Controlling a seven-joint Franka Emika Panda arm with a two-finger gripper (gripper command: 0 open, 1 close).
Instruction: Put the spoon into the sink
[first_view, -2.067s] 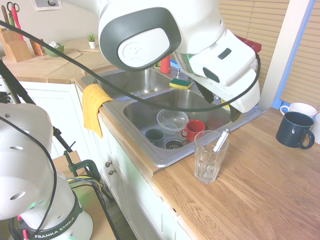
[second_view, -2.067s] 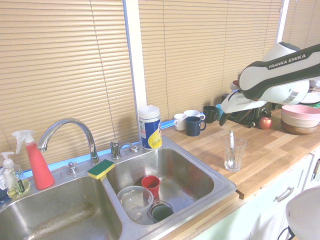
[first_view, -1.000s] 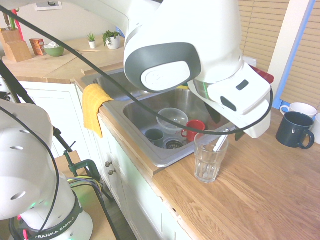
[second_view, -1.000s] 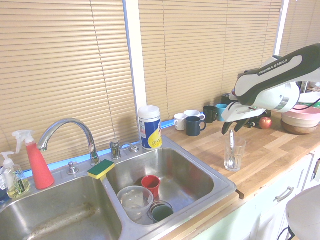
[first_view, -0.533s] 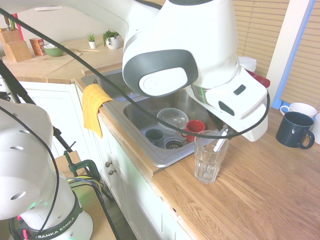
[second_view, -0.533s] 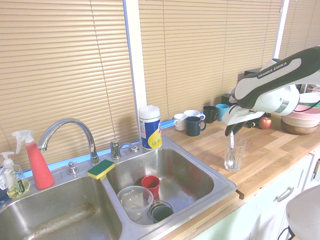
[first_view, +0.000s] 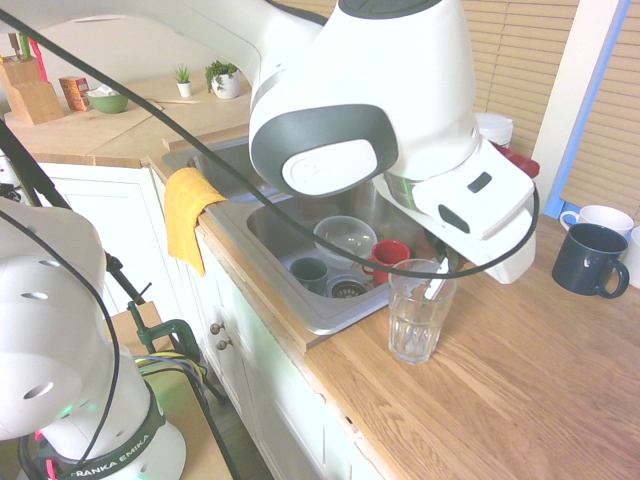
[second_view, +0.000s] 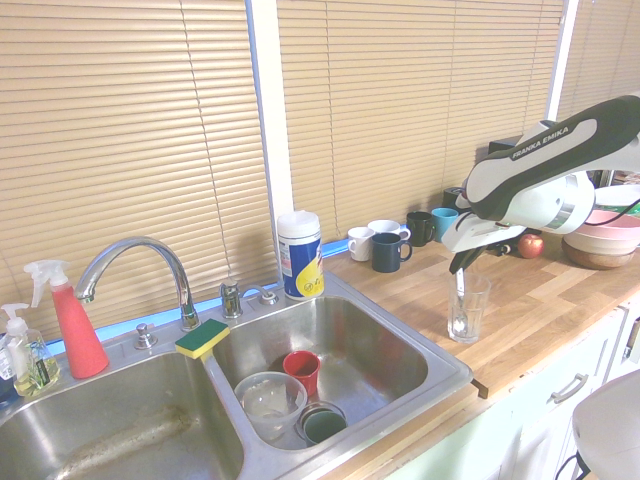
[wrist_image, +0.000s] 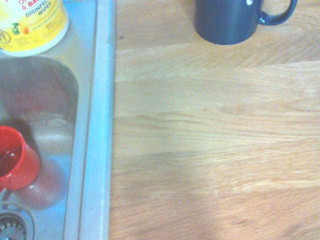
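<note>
One second ago your gripper (second_view: 461, 268) stood spread over the glass (second_view: 466, 307); now its fingers pinch the spoon (second_view: 459, 294) handle just beneath them, so you can probably lift toward the sink (second_view: 395, 375), well off sideways.

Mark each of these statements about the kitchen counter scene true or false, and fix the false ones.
1. The spoon stands in the clear glass on the wooden counter. True.
2. The red cup sits in the sink basin nearer the glass. True.
3. The yellow cloth lies inside the basin. False: it hangs over the sink's front edge.
4. The sponge rests on the counter by the mugs. False: it sits on the divider between the two basins.
5. The gripper is over the faucet. False: it is at the spoon's handle above the glass.
</note>
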